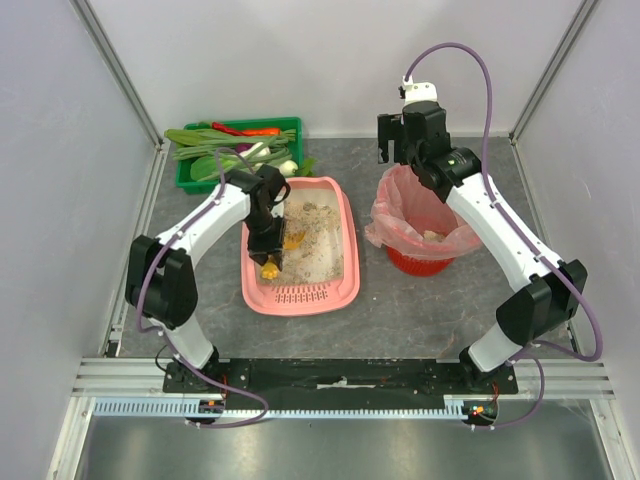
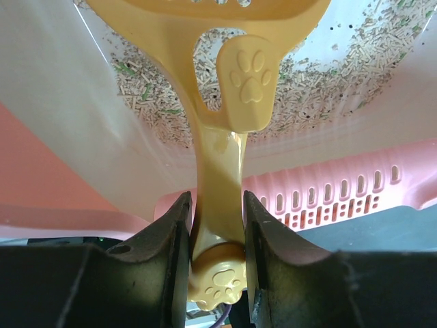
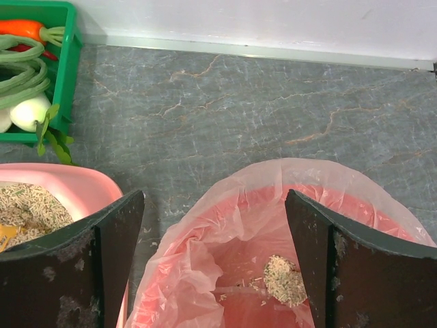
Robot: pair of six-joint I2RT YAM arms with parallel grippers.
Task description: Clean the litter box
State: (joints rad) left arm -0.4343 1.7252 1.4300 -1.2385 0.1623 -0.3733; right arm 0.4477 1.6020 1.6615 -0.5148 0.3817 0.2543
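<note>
**Scoop [image 1: 270,270] gripped inside the litter box [image 1: 300,296]; right gripper [image 1: 398,145] held open over the bin [image 1: 412,262]**

Top view: The litter box is seen on the grey table [image 1: 420,310], left of centre. Its slotted ledge is turned toward the arm bases, and grey-beige litter is spread inside it. The left gripper [image 1: 271,255] is lowered into the box close to the left wall, and the yellow scoop is seen at its tips. A green crate [image 1: 190,183] of vegetables is placed just behind the box. To the right, separated from the box by a strip of bare table, the red bin is lined with a pink bag [image 1: 385,215]. The right gripper is held above the far rim of the bin.

Left wrist view: Two dark fingers [image 2: 171,239] are clamped on the narrow handle of the scoop, one on each side. A paw-print knob is seen at the handle's end below them, and a second paw print is seen on a tab further up. Beyond the scoop, litter pellets [image 2: 321,89] are scattered over the pale floor of the box, and the pink slotted ledge is seen on the right.

Right wrist view: The fingers [image 3: 102,266] are spread wide with nothing held between them. The open mouth of the bag lies below, and a clump of litter [image 3: 283,277] is seen inside it. A corner of the litter box is seen at the left edge, and the crate at the upper left.
</note>
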